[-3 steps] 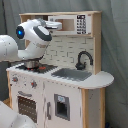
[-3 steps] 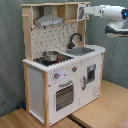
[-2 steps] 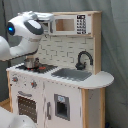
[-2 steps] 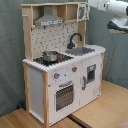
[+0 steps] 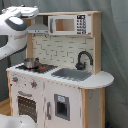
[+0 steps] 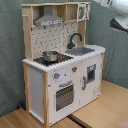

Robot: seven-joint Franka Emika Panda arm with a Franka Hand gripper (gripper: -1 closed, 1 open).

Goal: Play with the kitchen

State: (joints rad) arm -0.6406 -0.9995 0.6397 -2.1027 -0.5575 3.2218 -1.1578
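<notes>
The kitchen point(image 5: 60, 95) is a tall toy of white panels and light wood, standing in the middle of both exterior views point(image 6: 50, 85). It has a black faucet point(image 5: 84, 59) over a grey sink point(image 5: 72, 74), a steel pot point(image 5: 31, 63) on the stovetop, an oven door point(image 5: 26, 106), a range hood point(image 5: 39, 29) and a small microwave point(image 5: 67, 24). My white arm is high at the first exterior view's top left. Its gripper point(image 5: 25, 10) is high in front of the kitchen, away from the hood and the pot, touching nothing. In the second exterior view only part of the arm point(image 6: 117, 12) shows, at the top right.
A grey curtain hangs behind the kitchen. The kitchen stands on a light wooden surface point(image 6: 100, 110). A white rounded robot part point(image 5: 15, 120) fills the first exterior view's bottom left corner.
My arm has risen and drawn back from the kitchen, toward the first exterior view's upper left and the second exterior view's upper right. The kitchen has not moved.
</notes>
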